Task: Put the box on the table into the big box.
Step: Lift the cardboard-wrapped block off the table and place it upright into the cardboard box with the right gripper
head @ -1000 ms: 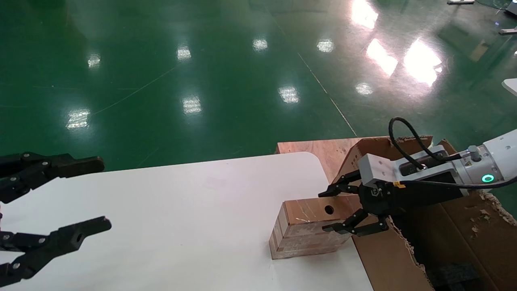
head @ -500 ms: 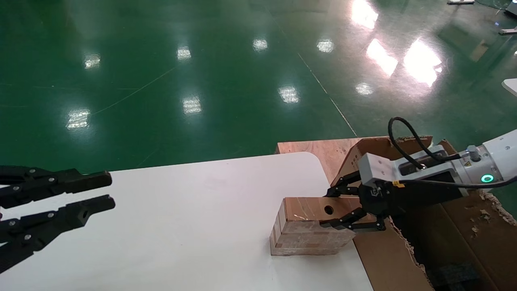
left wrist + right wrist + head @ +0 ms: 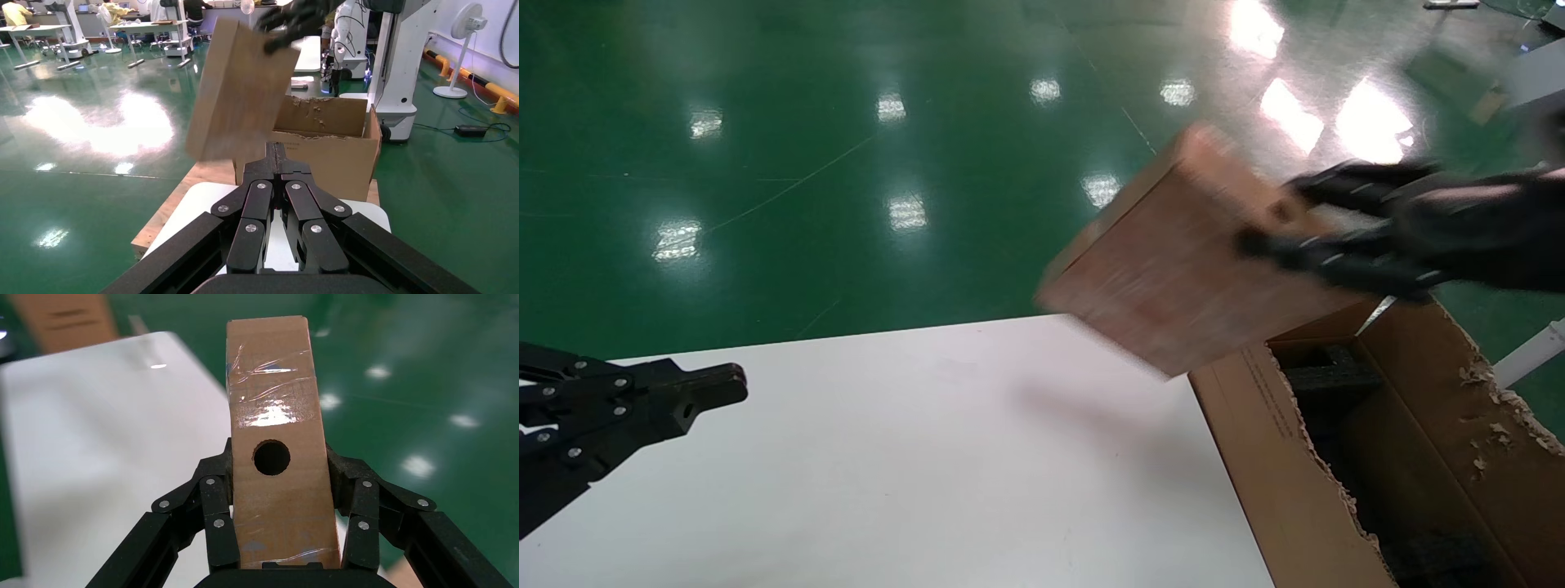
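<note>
The small brown box [image 3: 1181, 261] hangs tilted in the air above the table's right end, blurred by motion. My right gripper [image 3: 1279, 222] is shut on its end, fingers clamped on both sides of the face with the round hole [image 3: 272, 457]. In the right wrist view the box [image 3: 275, 447] stands between the fingers, tape across its upper part. The big box [image 3: 1336, 457] with torn edges and black foam inside sits at the table's right end, below the held box. My left gripper [image 3: 727, 385] is shut and empty over the white table's [image 3: 887, 457] left side.
Green glossy floor lies beyond the table. In the left wrist view a plywood board [image 3: 183, 193] shows under the table's far end, and other robot stands and tables stand farther back.
The right gripper closed on the box and lifted it up off the table, tilting it by the big box's far end. The left gripper shut its fingers.
</note>
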Tool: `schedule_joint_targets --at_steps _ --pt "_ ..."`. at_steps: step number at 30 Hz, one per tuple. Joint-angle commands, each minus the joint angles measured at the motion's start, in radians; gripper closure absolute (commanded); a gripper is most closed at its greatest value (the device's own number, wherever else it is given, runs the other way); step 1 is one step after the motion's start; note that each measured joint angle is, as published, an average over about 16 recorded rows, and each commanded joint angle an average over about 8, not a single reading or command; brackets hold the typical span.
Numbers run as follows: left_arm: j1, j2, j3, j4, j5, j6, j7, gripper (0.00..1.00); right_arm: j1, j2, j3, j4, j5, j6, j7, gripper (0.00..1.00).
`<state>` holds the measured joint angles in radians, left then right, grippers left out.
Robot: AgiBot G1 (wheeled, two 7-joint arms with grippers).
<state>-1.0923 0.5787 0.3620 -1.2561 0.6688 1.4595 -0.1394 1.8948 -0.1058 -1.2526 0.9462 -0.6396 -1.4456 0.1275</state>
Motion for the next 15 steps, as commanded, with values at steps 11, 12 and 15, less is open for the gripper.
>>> schedule_joint_targets --at_steps 11,12,15 --pt "0.0 0.0 0.0 0.0 0.0 0.0 0.0 1.0 0.073 0.491 -0.001 0.384 -0.107 0.283 0.218 1.0" --pt "0.0 0.0 0.0 0.0 0.0 0.0 0.0 1.0 0.077 0.511 -0.02 0.392 -0.108 0.302 0.221 1.0" --pt "0.0 0.0 0.0 0.0 0.0 0.0 0.0 1.0 0.102 0.552 -0.104 0.391 -0.099 0.357 0.208 1.0"
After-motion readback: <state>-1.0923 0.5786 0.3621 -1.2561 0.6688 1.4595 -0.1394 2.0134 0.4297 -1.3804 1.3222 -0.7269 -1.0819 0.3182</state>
